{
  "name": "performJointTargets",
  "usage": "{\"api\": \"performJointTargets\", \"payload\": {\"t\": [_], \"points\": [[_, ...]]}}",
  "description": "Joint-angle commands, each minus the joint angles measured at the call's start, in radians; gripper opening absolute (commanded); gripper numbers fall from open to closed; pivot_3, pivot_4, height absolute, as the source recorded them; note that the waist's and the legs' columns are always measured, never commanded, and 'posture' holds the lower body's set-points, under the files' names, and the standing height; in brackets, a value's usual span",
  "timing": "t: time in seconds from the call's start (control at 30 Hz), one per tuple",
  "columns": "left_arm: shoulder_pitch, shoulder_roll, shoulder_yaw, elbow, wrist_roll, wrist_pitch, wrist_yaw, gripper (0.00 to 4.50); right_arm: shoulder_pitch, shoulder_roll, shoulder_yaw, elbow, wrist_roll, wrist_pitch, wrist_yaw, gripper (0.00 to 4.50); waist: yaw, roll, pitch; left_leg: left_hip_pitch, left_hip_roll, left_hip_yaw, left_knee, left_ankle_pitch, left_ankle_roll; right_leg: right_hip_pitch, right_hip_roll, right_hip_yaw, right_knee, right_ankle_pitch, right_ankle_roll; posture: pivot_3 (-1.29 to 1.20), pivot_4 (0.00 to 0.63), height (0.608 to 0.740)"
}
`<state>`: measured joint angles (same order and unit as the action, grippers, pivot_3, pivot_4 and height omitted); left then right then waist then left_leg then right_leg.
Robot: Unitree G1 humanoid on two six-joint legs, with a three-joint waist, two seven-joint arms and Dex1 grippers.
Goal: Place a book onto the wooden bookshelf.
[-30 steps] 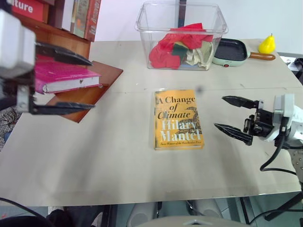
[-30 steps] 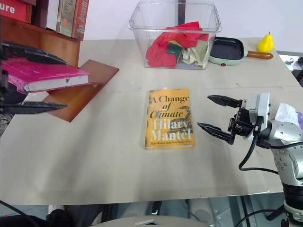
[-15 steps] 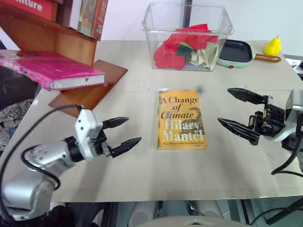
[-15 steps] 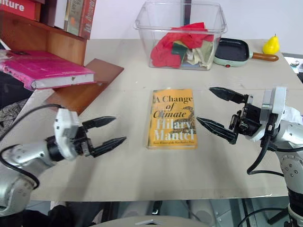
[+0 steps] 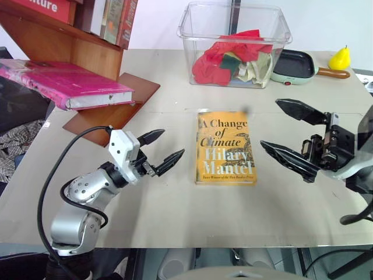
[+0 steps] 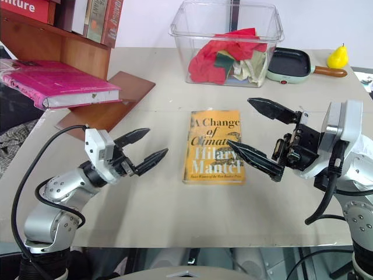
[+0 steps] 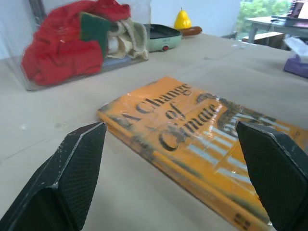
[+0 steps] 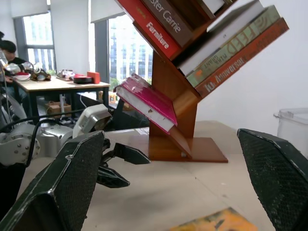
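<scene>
Nearest, the left gripper (image 5: 162, 150) hovers low over the pale beige table (image 5: 175, 216) with its two black fingers spread wide and nothing between them, pointing toward the orange-yellow paperback lettered "A Change of Climate" (image 5: 226, 147). That paperback lies flat on the table between the two arms. On its other side the right gripper (image 5: 291, 135) hangs above the table, its fingers likewise spread wide and empty, aimed across toward the left arm.

Farther back on the robot's left stands the large reddish-brown wooden bookshelf of slanted boards (image 5: 64, 44), its flat base plate (image 5: 122, 105) resting on the table. The thick bright pink book with white page edges (image 5: 70, 84) lies on one of the shelf's lower slanted boards, tilted with it, well apart from both grippers. Above it, red-spined books (image 5: 125, 23) lean in an upper compartment.

At the far edge of the table sits a clear plastic bin (image 5: 236, 44) holding red and pale cloths (image 5: 227, 61). Just beside it are a small pale green pan with a dark inside (image 5: 294, 64) and, past that, a yellow pear-shaped object (image 5: 340, 58).
</scene>
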<state>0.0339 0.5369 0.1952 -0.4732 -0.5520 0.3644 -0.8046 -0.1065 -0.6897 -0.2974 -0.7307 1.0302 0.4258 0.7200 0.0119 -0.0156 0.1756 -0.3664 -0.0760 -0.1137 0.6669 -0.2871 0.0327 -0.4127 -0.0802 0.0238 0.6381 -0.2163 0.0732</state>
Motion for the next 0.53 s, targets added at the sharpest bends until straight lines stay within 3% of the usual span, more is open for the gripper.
{"api": "performJointTargets", "payload": {"t": [0.03, 0.2, 0.4, 0.53], "points": [[0.043, 0.038, 0.027, -0.025, -0.040, 0.001, -0.044, 4.42, 0.018, -0.024, -0.069, -0.044, 0.038, -0.003, -0.023, 4.50, 0.001, 0.000, 0.000, 0.000, 0.000, 0.000, 0.000, 0.000, 0.001, 0.000, 0.000, 0.000, 0.000, 0.000, 0.000, 0.00, 0.150, 0.740], [0.117, 0.095, 0.088, 0.006, -0.068, 0.009, -0.093, 4.42, 0.147, -0.065, -0.152, -0.065, 0.041, 0.015, -0.008, 4.50, 0.004, 0.000, 0.000, 0.000, 0.000, -0.001, 0.000, -0.001, 0.002, 0.000, 0.000, -0.001, 0.000, 0.000, 0.000, 0.00, 0.150, 0.740], [0.214, 0.173, 0.179, 0.077, -0.063, 0.013, -0.157, 4.42, 0.453, -0.094, -0.315, -0.051, -0.061, 0.015, 0.094, 4.50, 0.003, 0.000, 0.000, -0.001, 0.000, 0.000, 0.000, -0.001, 0.002, 0.001, 0.000, -0.002, -0.002, 0.000, 0.000, 0.00, 0.150, 0.740], [0.230, 0.200, 0.175, 0.099, -0.053, 0.013, -0.185, 4.42, 0.523, -0.096, -0.334, -0.047, -0.115, 0.008, 0.120, 4.50, 0.002, 0.000, 0.000, -0.001, 0.001, 0.000, 0.000, -0.002, 0.003, 0.001, 0.000, -0.001, -0.002, -0.001, 0.000, 0.00, 0.150, 0.740]]}}
